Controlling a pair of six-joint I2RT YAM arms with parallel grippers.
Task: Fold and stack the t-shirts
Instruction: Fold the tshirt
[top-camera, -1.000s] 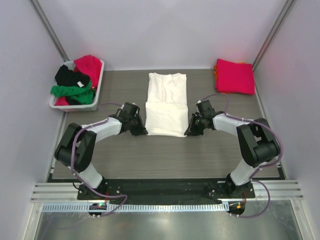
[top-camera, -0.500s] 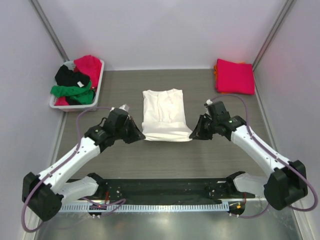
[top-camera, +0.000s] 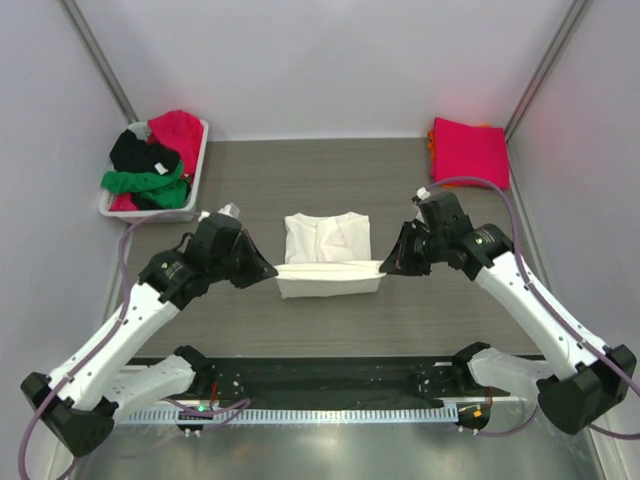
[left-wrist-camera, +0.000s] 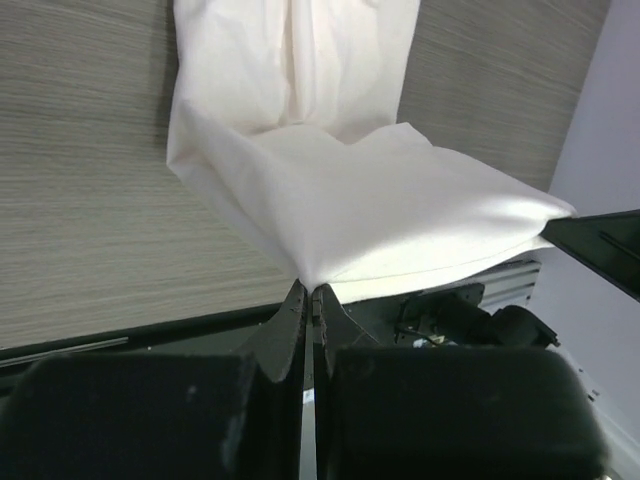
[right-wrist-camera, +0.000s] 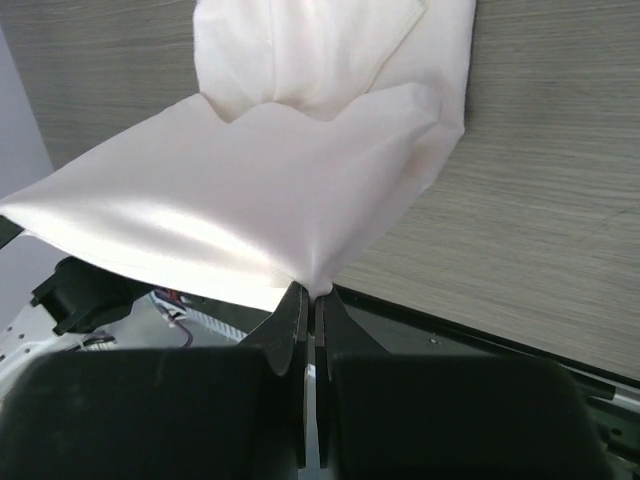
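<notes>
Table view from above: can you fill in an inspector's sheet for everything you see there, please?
Surface: grey wood-look table.
Job's things: white t-shirt in the middle, near edge held up off the table; pink t-shirt folded at the far right on an orange t-shirt; black t-shirt, green t-shirt and red t-shirt heaped in the basket.
Clutter: white basket, far left corner.
Claws: left claw and right claw each shut on a near corner of the white t-shirt.
Cables: left purple cable and right purple cable loop off the arms.
Surroundings: pale walls, metal corner posts.
</notes>
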